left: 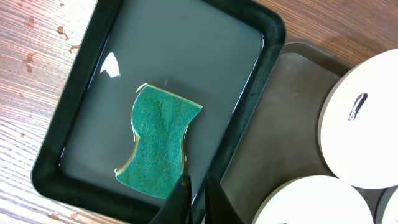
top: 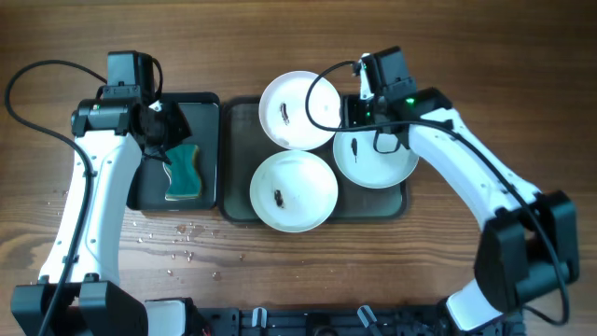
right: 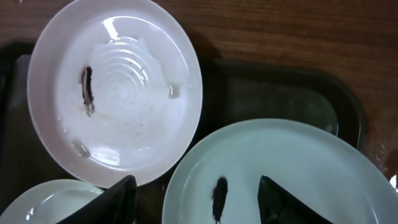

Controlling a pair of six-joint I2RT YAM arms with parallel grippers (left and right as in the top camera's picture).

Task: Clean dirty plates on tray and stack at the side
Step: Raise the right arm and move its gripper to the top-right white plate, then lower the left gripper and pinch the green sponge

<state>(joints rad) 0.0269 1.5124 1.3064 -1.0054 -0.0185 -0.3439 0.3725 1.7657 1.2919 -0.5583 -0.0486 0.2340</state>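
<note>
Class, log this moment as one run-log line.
left gripper: shut near sponge | right gripper: open over right plate | plates: three, all smeared, on tray

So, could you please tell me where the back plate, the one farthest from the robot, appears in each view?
Overhead: the back plate sits at top centre, whole.
Left wrist: it is at the right edge, cut off.
Right wrist: it is at upper left, whole.
Shared landmark: the dark grey tray under it shows in all three views.
</note>
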